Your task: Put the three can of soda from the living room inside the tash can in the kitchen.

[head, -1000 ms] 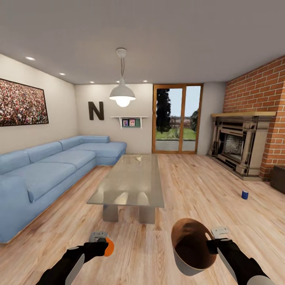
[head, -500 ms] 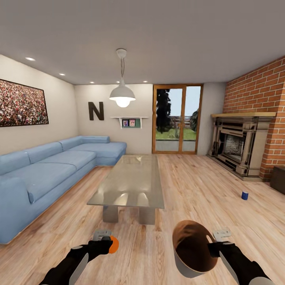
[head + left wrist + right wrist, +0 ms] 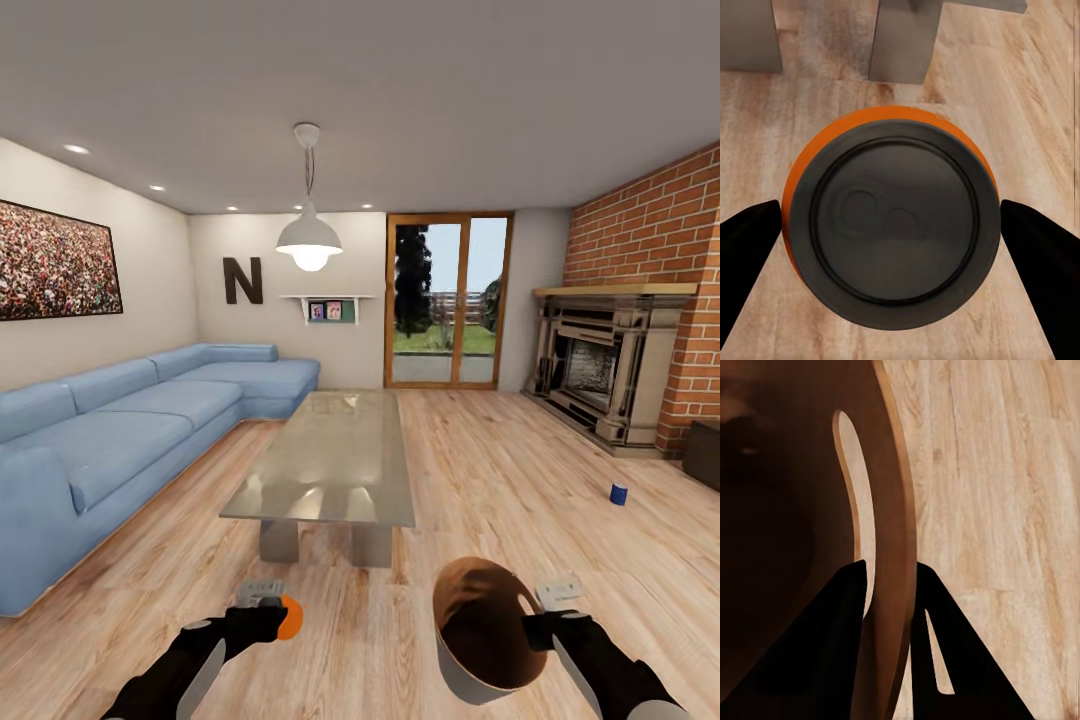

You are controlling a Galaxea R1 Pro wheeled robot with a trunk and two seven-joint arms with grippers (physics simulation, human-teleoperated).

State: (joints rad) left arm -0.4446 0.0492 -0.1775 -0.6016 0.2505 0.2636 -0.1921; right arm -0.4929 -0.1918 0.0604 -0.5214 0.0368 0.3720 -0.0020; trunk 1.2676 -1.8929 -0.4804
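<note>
Left gripper [image 3: 268, 607] clamps the bright orange soda can [image 3: 289, 617], right gripper [image 3: 552, 610] pinches the brown bin [image 3: 483, 625] rim, the can not yet binned; dark blue can [image 3: 619, 493] remains on the wooden floor [image 3: 500, 470] near the fireplace [image 3: 600, 375].

Orange can [image 3: 289, 618] mid-air (between fingers); blue can [image 3: 619, 493] upright on floor.

A blue sofa [image 3: 130, 425] is placed left, a glass table [image 3: 330, 460] centrally, a brick fireplace [image 3: 610, 370] right.
</note>
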